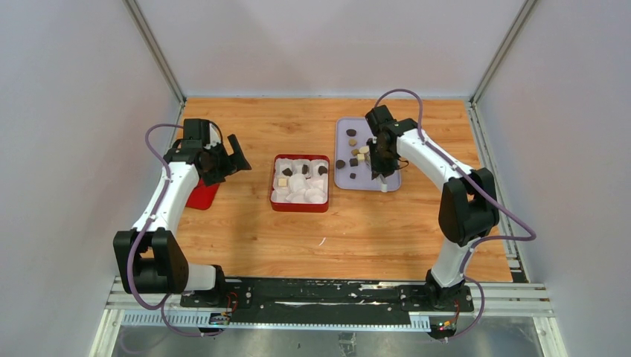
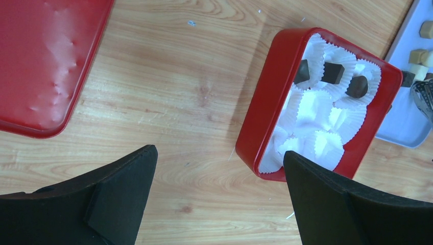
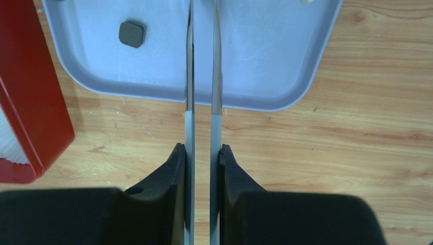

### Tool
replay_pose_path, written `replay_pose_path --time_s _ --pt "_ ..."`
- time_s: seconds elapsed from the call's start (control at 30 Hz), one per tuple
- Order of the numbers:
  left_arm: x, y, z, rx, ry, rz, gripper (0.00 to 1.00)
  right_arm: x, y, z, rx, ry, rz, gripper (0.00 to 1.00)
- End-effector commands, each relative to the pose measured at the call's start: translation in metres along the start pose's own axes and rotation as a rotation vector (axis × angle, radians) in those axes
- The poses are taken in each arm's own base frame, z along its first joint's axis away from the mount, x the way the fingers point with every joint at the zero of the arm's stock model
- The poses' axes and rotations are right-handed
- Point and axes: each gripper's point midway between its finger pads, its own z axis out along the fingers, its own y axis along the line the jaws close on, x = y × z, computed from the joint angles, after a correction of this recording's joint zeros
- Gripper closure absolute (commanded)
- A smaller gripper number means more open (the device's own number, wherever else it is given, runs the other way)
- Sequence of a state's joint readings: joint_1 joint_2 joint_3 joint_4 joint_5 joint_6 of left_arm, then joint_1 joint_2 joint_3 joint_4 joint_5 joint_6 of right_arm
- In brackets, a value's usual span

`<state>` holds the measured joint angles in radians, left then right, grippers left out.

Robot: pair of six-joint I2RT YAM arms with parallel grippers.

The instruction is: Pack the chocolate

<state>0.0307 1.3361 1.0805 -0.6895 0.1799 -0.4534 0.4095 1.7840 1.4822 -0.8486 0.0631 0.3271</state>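
Left gripper spread and empty, right gripper pinching tongs over the tray.

At your left, a flat red lid [image 2: 46, 66] lies on the wooden table [image 2: 194, 92]. Your left gripper [image 2: 219, 155] hovers near it, fingers spread wide. In the middle, the square red box [image 2: 260, 112] holds white fluted paper cups [image 2: 316, 109], with a few small chocolate pieces [image 2: 333, 73] in its far row — more pieces lie loose on the pale lavender tray [image 3: 265, 51] to the right. There your right gripper [image 3: 202, 150] pinches thin metal tongs [image 3: 190, 76] — their tips are hidden, so perhaps empty.
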Motion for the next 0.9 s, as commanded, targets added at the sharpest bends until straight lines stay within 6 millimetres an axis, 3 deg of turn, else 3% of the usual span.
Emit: replay_pose_path --time_s 0.0,0.33,0.47,0.6,0.77,0.87 --pt "-0.001 0.0 -0.003 0.004 -0.008 0.004 0.0 -0.014 -0.005 -0.009 0.01 -0.048 0.028 0.99" --pt "-0.004 -0.001 -0.001 0.006 -0.006 0.002 0.0 -0.005 0.004 -0.064 -0.077 -0.098 -0.017 1.0" --pt "-0.006 -0.003 0.001 0.011 -0.005 -0.001 0.0 -0.001 0.041 -0.101 -0.214 -0.171 -0.117 1.0" --pt "-0.007 -0.004 0.003 0.017 -0.001 -0.004 0.0 0.005 0.088 -0.123 -0.329 -0.196 -0.239 1.0" --pt "-0.006 -0.007 0.005 0.032 0.006 -0.016 0.0 0.022 0.143 -0.122 -0.404 -0.148 -0.383 1.0" --pt "-0.005 -0.007 0.004 0.032 0.006 -0.017 0.0 0.034 0.164 -0.11 -0.426 -0.095 -0.427 1.0"
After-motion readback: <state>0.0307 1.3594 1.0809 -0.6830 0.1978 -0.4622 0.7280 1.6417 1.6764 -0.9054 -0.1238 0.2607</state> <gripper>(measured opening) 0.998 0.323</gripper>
